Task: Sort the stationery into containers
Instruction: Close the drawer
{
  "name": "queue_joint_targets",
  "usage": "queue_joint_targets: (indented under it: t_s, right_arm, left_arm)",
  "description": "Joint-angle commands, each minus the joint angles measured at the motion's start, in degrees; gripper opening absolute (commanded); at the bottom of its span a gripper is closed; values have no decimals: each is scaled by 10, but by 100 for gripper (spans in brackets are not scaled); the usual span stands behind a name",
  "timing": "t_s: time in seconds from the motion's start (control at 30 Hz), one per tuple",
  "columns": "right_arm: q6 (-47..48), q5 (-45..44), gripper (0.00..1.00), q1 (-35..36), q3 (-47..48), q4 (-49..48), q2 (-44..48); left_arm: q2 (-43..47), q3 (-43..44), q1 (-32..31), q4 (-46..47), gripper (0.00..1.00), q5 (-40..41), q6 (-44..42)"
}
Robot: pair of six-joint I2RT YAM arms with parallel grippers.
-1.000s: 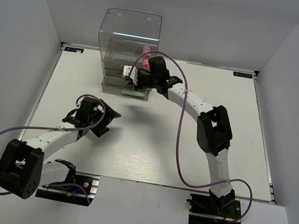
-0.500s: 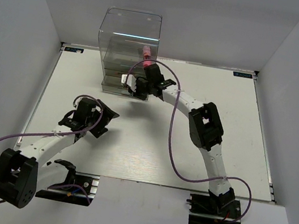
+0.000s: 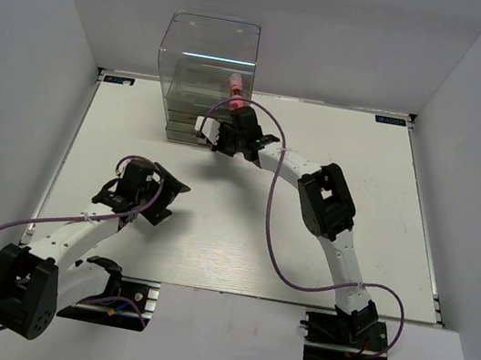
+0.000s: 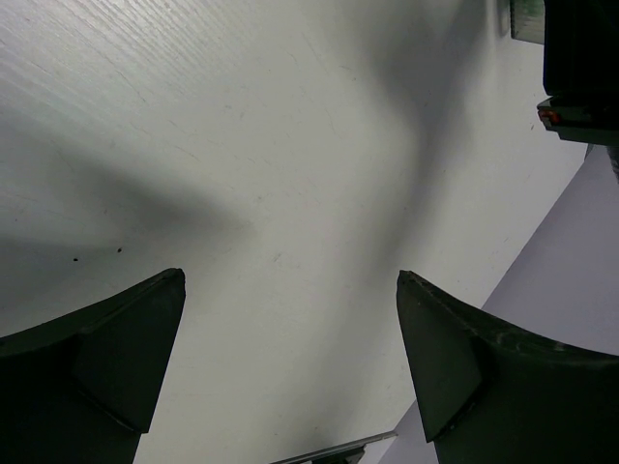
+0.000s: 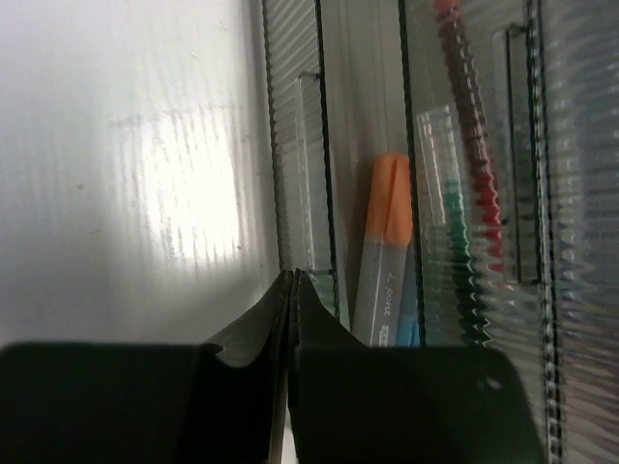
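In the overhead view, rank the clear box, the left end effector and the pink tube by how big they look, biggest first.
1. clear box, by far the largest.
2. left end effector, open, clearly smaller than the box.
3. pink tube, smallest; only a short piece shows at the box's right side.

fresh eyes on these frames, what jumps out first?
The tall clear box at the table's far edge, with a pink tube sticking up at its right side. The right gripper, shut, is down at its base drawers, where an orange-capped marker shows behind the ribbed front. The left gripper hangs open over bare table.
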State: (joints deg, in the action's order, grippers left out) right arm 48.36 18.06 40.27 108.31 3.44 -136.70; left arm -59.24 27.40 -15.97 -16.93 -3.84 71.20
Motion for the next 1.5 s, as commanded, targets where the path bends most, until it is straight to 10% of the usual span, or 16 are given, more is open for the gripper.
queue_joint_targets:
  t_s: [0.0, 0.7, 0.93, 1.3, 1.47]
  right_arm:
    - [-6, -43, 0, 2, -13, -75, -7]
    - [-22, -131, 0, -3, -48, -203, -23]
    - [-45, 63, 0, -15, -84, -49, 79]
    - [-280, 69, 90, -74, -193, 24, 254]
    - [-336, -48, 90, -92, -190, 100, 295]
  left_arm:
    - [15, 5, 2, -14, 100, 8, 10]
    - [15, 10, 2, -30, 100, 8, 20]
    - [15, 10, 2, -3, 100, -3, 20]
    - [20, 14, -8, 136, 100, -35, -69]
    - [20, 40, -8, 143, 100, -35, -131]
